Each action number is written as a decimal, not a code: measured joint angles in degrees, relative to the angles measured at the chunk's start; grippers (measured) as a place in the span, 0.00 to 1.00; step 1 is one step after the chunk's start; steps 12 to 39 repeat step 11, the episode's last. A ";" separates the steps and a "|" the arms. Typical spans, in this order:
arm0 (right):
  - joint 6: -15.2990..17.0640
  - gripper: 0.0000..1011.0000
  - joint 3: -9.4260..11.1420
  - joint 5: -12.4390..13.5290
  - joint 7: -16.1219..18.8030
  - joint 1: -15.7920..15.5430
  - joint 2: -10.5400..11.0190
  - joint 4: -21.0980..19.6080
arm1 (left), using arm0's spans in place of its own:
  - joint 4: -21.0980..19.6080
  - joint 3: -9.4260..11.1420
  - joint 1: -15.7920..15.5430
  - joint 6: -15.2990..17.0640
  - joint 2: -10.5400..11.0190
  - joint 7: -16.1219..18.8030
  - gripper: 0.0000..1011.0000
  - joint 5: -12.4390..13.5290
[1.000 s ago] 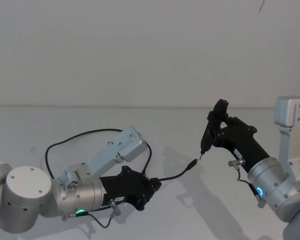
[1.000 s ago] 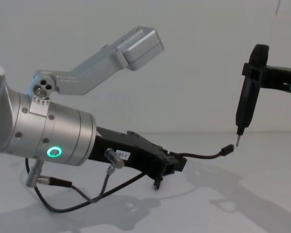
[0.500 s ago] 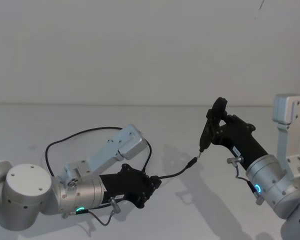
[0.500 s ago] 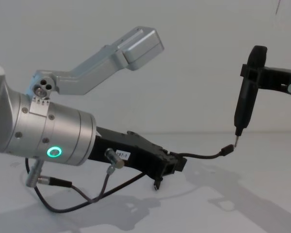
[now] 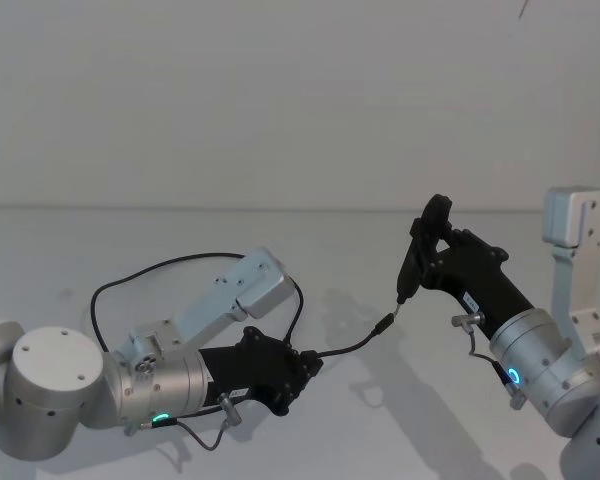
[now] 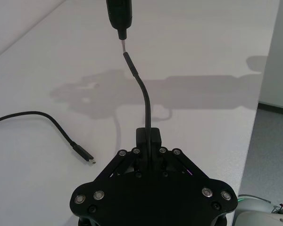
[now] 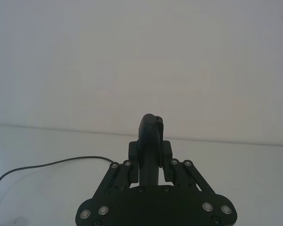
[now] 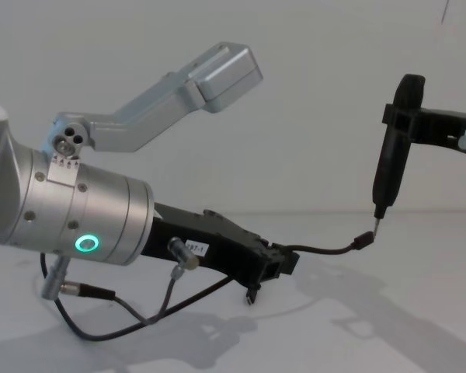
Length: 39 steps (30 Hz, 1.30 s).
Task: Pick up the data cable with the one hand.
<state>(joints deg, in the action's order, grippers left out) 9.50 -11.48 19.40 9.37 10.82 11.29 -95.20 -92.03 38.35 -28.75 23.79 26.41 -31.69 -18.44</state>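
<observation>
The long thin black flexible data cable (image 5: 185, 268) is held near one end by the left tool (image 5: 305, 366), a black angular two-finger gripper on a thick silver arm with a green ring light, whose fingers are clamped tight on it. From between those fingers a short stretch of cable rises forward in a curve, its small black plug (image 6: 128, 60) at the free tip. Behind the left tool the rest of the cable runs back in a wide loop over the white desk (image 5: 380, 440), and its other plug (image 6: 83, 155) lies flat on the desk just beside the tool.

Directly ahead of the raised plug, the thin metal tip (image 6: 123, 44) of a slim black pen-shaped instrument (image 8: 391, 160) meets or nearly meets it; contact cannot be made out. The right tool (image 7: 151, 153), on the right arm, grips this instrument firmly around its upper body, holding it roughly upright, tip down, above the desk.
</observation>
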 joint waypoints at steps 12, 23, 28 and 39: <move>0.06 0.28 -0.05 0.02 0.06 0.00 0.00 0.00 | 0.00 0.00 0.00 0.00 0.00 0.00 0.04 0.00; 0.06 0.28 -0.05 0.02 0.06 0.00 0.00 0.00 | 0.00 0.00 0.00 0.00 0.00 0.00 0.04 0.00; 0.06 0.28 -0.05 0.02 0.06 0.00 0.00 0.00 | 0.00 0.00 0.00 0.00 0.00 0.00 0.04 0.00; 0.06 0.28 -0.05 0.02 0.06 0.00 0.00 0.00 | 0.00 0.00 0.00 0.00 0.00 0.00 0.04 0.00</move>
